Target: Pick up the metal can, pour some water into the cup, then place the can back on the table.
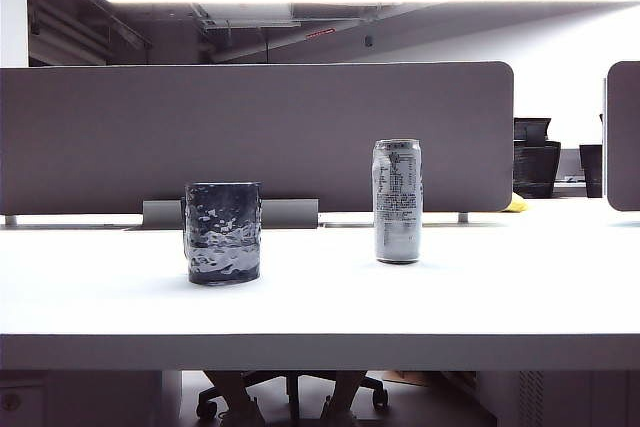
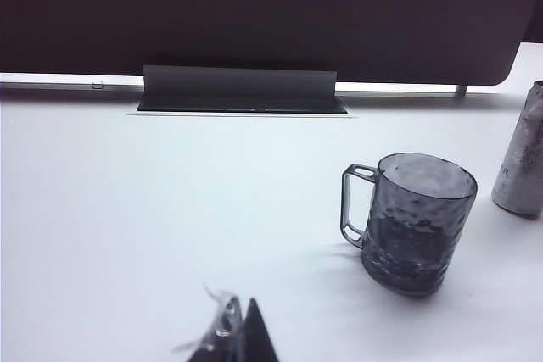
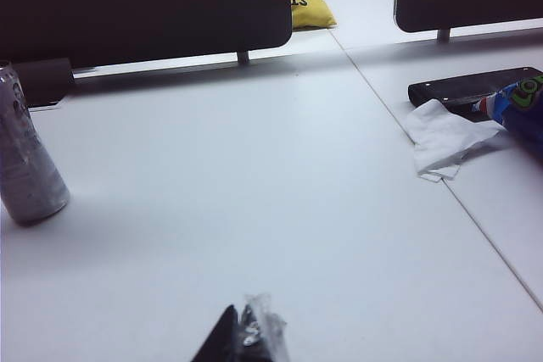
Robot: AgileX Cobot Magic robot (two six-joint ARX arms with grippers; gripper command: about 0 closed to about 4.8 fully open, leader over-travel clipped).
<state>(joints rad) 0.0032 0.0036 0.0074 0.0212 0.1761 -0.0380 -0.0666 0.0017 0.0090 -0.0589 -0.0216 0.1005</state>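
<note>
On the white table (image 1: 520, 277), the metal can (image 1: 397, 201) is standing upright, well apart from the cup (image 1: 222, 232), while the left gripper (image 2: 235, 338) and right gripper (image 3: 246, 335) are hanging back clenched and empty; any careless sideways approach is risking toppling that slim can.
</note>
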